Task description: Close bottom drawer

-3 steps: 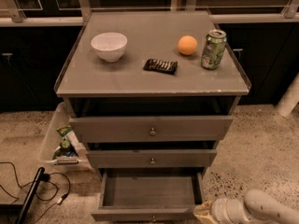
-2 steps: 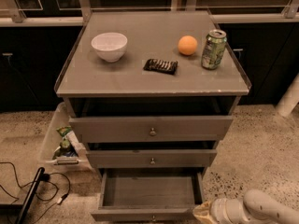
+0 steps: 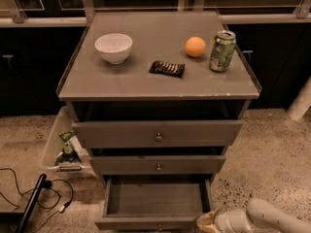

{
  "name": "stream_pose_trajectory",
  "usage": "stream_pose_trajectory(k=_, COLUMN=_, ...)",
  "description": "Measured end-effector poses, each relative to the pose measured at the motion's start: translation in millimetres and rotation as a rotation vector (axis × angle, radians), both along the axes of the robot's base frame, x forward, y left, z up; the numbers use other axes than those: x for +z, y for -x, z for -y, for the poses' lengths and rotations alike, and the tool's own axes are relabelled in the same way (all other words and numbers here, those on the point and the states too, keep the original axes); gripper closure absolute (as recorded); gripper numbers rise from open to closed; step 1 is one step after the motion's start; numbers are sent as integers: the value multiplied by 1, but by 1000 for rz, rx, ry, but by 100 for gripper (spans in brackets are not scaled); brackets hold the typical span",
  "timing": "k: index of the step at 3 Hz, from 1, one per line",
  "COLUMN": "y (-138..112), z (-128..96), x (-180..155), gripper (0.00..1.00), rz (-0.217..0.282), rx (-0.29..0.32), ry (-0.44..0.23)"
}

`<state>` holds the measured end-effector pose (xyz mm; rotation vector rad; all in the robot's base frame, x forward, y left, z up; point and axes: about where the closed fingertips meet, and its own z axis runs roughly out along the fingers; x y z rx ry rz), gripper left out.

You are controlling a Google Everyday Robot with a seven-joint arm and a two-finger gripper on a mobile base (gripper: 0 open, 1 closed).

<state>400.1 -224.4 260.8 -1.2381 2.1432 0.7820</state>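
Observation:
The bottom drawer (image 3: 155, 198) is the lowest of three grey drawers and stands pulled out, its shallow grey box showing bare inside. Its slim front (image 3: 146, 223) runs along the bottom edge of the view, with the small knob just at the edge. My gripper (image 3: 206, 221), on a white arm coming in from the lower right, sits at the right end of that drawer front, touching or almost touching it. The middle drawer (image 3: 158, 165) and the top drawer (image 3: 158, 134) above it are each slightly open.
On the cabinet top stand a white bowl (image 3: 113, 47), a dark snack packet (image 3: 167, 68), an orange (image 3: 195, 46) and a green can (image 3: 222, 51). A clear bin with packets (image 3: 62, 147) stands left of the cabinet. Black cables (image 3: 29, 198) lie on the speckled floor.

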Motion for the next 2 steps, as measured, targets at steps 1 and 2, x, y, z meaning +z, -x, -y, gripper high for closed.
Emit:
stream_pose_trajectory(k=1, y=-5, z=-1, x=-37, gripper=100, rz=-4, rx=-10, ry=-16)
stream_pose_trajectory(k=2, y=-9, z=-1, x=-59, gripper=100, rz=56, rx=2, ry=-2)
